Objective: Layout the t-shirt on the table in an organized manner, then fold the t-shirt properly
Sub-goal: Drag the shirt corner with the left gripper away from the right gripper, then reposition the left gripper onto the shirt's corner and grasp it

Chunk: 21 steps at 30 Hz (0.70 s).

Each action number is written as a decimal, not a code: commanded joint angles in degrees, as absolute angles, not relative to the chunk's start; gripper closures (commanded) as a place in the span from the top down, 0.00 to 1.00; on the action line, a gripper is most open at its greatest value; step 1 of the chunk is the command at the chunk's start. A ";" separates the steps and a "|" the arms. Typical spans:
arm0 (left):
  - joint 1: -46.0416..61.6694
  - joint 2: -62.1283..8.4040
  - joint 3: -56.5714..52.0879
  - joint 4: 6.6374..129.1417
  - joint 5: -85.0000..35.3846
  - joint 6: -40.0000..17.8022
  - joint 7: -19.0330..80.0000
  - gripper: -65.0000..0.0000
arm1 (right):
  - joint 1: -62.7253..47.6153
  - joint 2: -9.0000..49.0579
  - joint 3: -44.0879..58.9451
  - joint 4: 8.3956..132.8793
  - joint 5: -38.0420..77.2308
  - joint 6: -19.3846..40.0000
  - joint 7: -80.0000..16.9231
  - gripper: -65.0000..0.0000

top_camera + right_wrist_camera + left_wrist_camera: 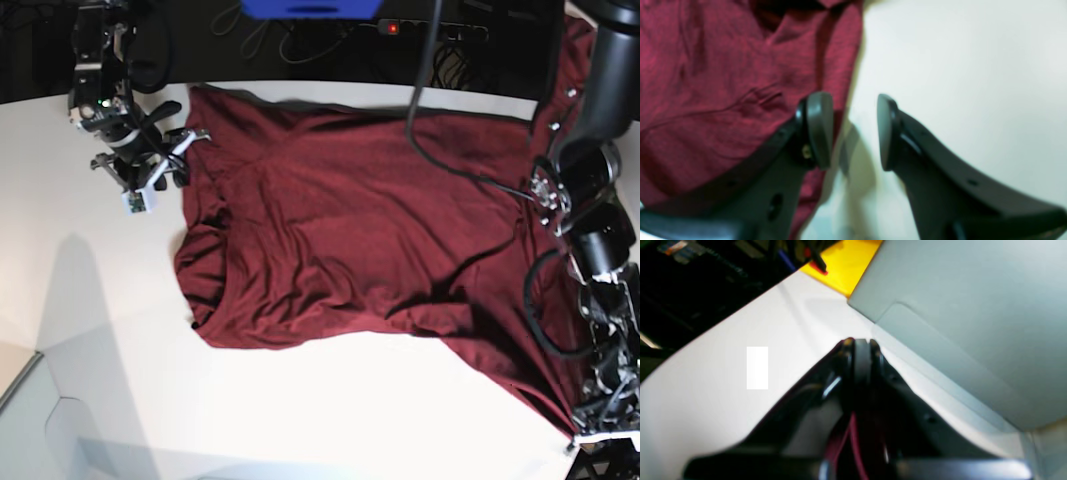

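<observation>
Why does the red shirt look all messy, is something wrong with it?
Nothing is torn, but the t-shirt isn't laid out flat on the table yet. It sits crooked and wrinkled, and one end is stretched toward the left gripper, which is shut. The right gripper hangs open at its other edge.

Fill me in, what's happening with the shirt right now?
The maroon t-shirt lies spread but wrinkled on the white table. The left gripper is shut, with red cloth showing between its fingers, so it seems to be holding a shirt edge. The right gripper hovers open at the opposite edge, one finger over cloth, holding nothing. No fold has been made yet.
</observation>
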State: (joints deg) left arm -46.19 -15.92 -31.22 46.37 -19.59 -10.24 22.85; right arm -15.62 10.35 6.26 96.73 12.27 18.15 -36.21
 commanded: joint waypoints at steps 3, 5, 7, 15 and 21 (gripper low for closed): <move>-50.68 -16.92 -31.16 47.08 -19.82 -10.68 21.41 0.00 | -15.25 10.86 6.55 97.63 12.53 18.33 -35.03 0.34; -50.86 -16.92 -31.16 48.04 -20.00 -10.68 21.58 0.00 | -15.08 10.68 6.55 97.63 12.53 18.33 -35.03 0.34; -50.77 -16.92 -31.34 50.15 -20.26 -10.68 22.99 0.00 | -14.99 10.59 6.55 97.63 12.53 18.33 -35.03 0.34; -41.80 -16.48 -31.78 63.52 -20.62 -10.68 28.79 0.00 | -14.81 10.59 6.55 97.63 12.53 18.33 -34.95 0.34; -28.18 -16.22 -31.78 80.92 -32.57 -10.59 35.65 0.00 | -14.81 10.59 6.37 96.40 12.53 18.33 -34.68 0.34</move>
State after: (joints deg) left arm -26.30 -15.31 -31.75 79.94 -31.79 -9.78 37.41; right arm -15.20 10.24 6.22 95.59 12.08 18.15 -35.92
